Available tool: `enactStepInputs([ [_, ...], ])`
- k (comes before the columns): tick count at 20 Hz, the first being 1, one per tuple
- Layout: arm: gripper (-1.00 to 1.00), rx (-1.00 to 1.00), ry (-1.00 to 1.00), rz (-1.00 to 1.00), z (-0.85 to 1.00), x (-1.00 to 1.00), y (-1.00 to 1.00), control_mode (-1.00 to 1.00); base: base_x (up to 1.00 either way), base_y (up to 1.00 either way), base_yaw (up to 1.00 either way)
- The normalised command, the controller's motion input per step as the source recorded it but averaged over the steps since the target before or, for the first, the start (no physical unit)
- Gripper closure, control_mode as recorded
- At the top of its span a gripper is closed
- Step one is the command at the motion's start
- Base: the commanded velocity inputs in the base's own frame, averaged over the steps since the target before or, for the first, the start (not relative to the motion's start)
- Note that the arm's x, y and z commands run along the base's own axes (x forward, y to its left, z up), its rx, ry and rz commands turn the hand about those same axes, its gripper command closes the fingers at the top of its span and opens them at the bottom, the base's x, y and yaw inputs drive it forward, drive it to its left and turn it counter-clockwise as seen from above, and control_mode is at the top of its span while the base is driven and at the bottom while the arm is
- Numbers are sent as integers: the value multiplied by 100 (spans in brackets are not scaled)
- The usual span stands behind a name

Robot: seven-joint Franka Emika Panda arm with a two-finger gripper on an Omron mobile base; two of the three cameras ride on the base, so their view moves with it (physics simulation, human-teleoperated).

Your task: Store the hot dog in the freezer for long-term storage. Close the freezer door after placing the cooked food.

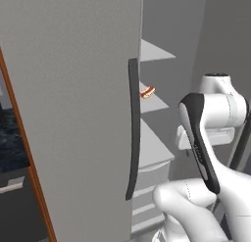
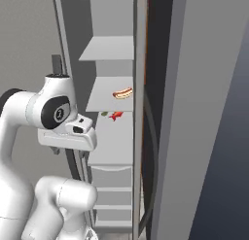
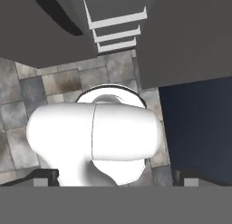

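I am seeing the hot dog (image 2: 122, 93) lying on a middle shelf (image 2: 109, 102) inside the freezer (image 2: 111, 54), well apart from my fingers. The freezer door (image 1: 73, 104) is standing partly open, its handle (image 1: 133, 128) edging the gap. My finger tips (image 3: 45, 177) are pointing at the floor; I cannot tell their spread.

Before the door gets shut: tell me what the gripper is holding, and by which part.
Nothing. The gripper points down at the floor with nothing between its jaws, and the hot dog lies on a freezer shelf.
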Motion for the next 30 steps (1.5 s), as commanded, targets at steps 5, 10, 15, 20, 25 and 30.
enactStepInputs([
  [5, -100, 0, 0, 0, 0, 0, 0, 100, -27, 0, 22],
  [10, -100, 0, 0, 0, 0, 0, 0, 100, -24, -3, 25],
  [15, -100, 0, 0, 0, 0, 0, 0, 100, -42, -17, 19],
  [20, -100, 0, 0, 0, 0, 0, 0, 100, -36, -16, 12],
  [25, -100, 0, 0, 0, 0, 0, 0, 100, -19, -36, 3],
  [30, -100, 0, 0, 0, 0, 0, 0, 100, -26, -45, 2],
])
